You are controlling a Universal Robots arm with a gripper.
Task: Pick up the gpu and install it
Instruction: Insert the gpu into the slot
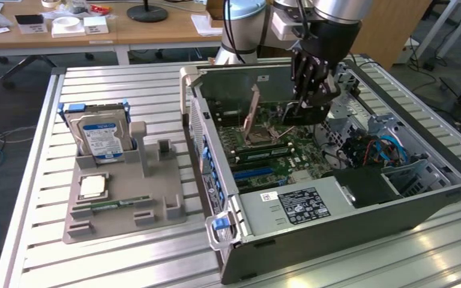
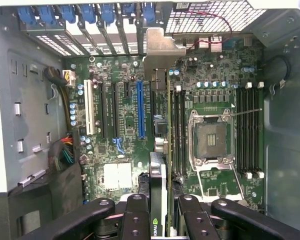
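The thin dark-green gpu card (image 2: 160,172), silvery bracket leading, hangs edge-down inside the open grey computer case (image 1: 359,235), clamped between the jaws of the black gripper (image 2: 162,220). Seating it well probably means keeping this one card upright and square to the one long blue slot (image 2: 140,110) just beside it. One silver hard drive (image 1: 98,135) stands outside the case.

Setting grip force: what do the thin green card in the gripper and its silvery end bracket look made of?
The gpu, a thin dark green card edge-on in the gripper: likely rigid circuit-board laminate, matte, judging by its colour and thinness. Its long silvery bracket: bare sheet metal, probably steel, given the dull sheen and bent tab.
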